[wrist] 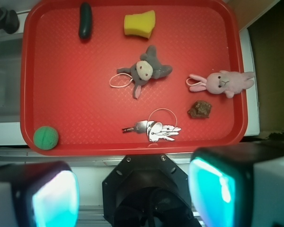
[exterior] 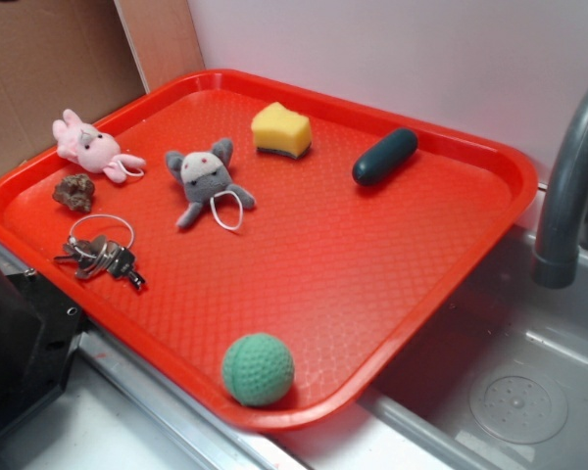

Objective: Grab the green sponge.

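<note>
The gripper hangs high above the near edge of the red tray, its two pads wide apart with nothing between them; in the exterior view it is not seen. From the gripper the sponge lies straight ahead at the far end of the tray, almost in line with the gap between the pads, only slightly right of centre. It is a yellow wedge with its long axis running left to right in the wrist view, so the pads already straddle the wrong way or the right way only by a turn I cannot judge from here. The tray holds everything: keys nearest, then a grey plush directly on the path, a pink bunny and a brown lump to the right, a dark cylinder far left beside the sponge, and a green ball in the near left corner. The reach must pass over the keys and grey plush.
</note>
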You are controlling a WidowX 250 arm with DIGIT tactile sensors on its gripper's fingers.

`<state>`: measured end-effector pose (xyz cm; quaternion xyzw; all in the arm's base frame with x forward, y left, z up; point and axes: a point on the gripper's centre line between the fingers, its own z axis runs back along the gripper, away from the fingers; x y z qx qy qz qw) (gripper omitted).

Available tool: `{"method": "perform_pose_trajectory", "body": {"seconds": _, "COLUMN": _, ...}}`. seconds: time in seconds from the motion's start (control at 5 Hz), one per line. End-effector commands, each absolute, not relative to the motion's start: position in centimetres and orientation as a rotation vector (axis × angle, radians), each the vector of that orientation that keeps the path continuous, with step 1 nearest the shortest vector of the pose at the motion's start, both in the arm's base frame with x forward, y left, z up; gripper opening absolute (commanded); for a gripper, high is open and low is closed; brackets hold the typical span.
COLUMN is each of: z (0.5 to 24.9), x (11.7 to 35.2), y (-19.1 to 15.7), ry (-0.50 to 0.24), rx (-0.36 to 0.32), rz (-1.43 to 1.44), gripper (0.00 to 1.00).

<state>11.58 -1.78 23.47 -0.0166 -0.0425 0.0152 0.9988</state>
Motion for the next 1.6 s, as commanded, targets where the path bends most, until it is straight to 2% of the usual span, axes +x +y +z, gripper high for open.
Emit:
{"method": "perform_pose_trajectory", "body": {"seconds": 0.0, "z": 23.5, "x": 11.6, "y": -1.8, "ry": -0.085, "rx": -0.033, "rz": 0.030, "gripper": 1.00}}
{"method": "perform_pose_trajectory", "body": {"seconds": 0.2, "z": 20.4, "x": 14.9, "y": -0.1, "ry": -0.091, "rx": 0.028, "rz": 0.278, "gripper": 1.00}}
{"method": "perform_pose_trajectory", "body": {"seconds": 0.4, "z": 18.4, "x": 18.7, "y": 1.5, "ry": -0.203, "rx": 0.001, "rz": 0.528, "gripper": 1.00}}
{"method": "perform_pose_trajectory", "body": {"seconds": 0.6, "z": 16.8, "x": 19.5, "y": 3.3, "ry": -0.197, "rx": -0.107, "rz": 0.759, "gripper": 1.00}}
{"method": "perform_pose_trajectory", "body": {"seconds": 1.2, "z": 16.8, "x": 19.5, "y": 3.3, "ry": -0.197, "rx": -0.107, "rz": 0.759, "gripper": 1.00}}
{"method": "perform_pose_trajectory", "body": {"seconds": 1.4, "z": 14.6, "x": 23.1, "y": 4.1, "ry": -0.265, "rx": -0.038, "rz": 0.854, "gripper": 1.00}}
